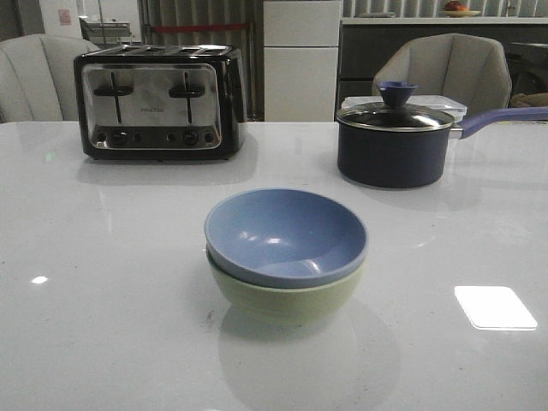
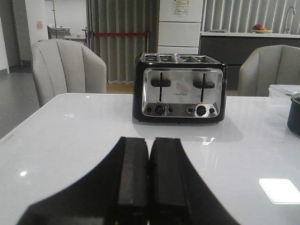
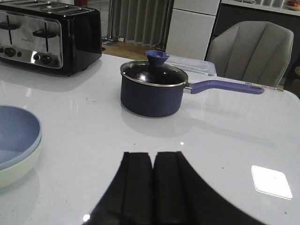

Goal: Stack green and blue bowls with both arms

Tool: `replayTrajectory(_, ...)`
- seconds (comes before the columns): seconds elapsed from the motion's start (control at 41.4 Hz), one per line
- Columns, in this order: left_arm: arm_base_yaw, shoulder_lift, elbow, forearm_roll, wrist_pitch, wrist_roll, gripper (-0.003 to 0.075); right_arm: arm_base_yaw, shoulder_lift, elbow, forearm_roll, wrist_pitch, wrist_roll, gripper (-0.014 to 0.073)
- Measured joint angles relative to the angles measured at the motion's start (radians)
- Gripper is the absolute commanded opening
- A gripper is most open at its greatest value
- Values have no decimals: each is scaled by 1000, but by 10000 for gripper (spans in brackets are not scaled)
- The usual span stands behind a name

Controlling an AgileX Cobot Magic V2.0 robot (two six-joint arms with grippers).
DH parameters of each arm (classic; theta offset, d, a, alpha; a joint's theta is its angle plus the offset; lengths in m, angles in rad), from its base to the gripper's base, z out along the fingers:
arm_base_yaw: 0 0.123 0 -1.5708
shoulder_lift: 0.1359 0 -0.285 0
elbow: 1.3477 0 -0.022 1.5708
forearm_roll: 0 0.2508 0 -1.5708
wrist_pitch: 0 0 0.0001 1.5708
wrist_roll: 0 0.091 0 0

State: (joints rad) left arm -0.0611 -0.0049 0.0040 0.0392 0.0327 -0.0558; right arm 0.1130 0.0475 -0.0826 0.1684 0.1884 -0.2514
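- Blue bowl point(image 1: 285, 233) sits nested inside the green bowl point(image 1: 287, 295), slightly tilted, its rim lower on the side toward the saucepan. The stack stands in the middle of the table point(image 1: 103, 325), nearer the front edge than the back.
- Judgement: stacking looks complete. The tilt probably comes from equal-sized bowls not seating fully. It looks stable.
- My left gripper point(image 2: 148, 176): fingers pressed together, nothing between them. It points at the toaster point(image 2: 180, 86) by the back left edge, clear of the bowls, which do not show in that view.
- My right gripper point(image 3: 153, 187): fingers likewise together and empty. The bowls appear only at the margin of its view, well apart from my fingers. The saucepan point(image 3: 152, 91) stands ahead, toward the back right edge.
- Neither arm shows in the front view, so both are held back from the stack. I judge this a parked posture that avoids knocking the bowls.
- Remaining risk: a nudge could shift the tilted blue bowl.
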Motion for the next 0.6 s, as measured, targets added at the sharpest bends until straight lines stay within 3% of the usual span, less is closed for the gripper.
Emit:
replayTrajectory(0.217, 0, 0, 0, 0, 0, 0, 93, -23, -56, 109, 0, -66, 0, 55)
replayTrajectory(0.604, 0, 0, 0, 0, 0, 0, 93, -23, -57, 111, 2, -106, 0, 55)
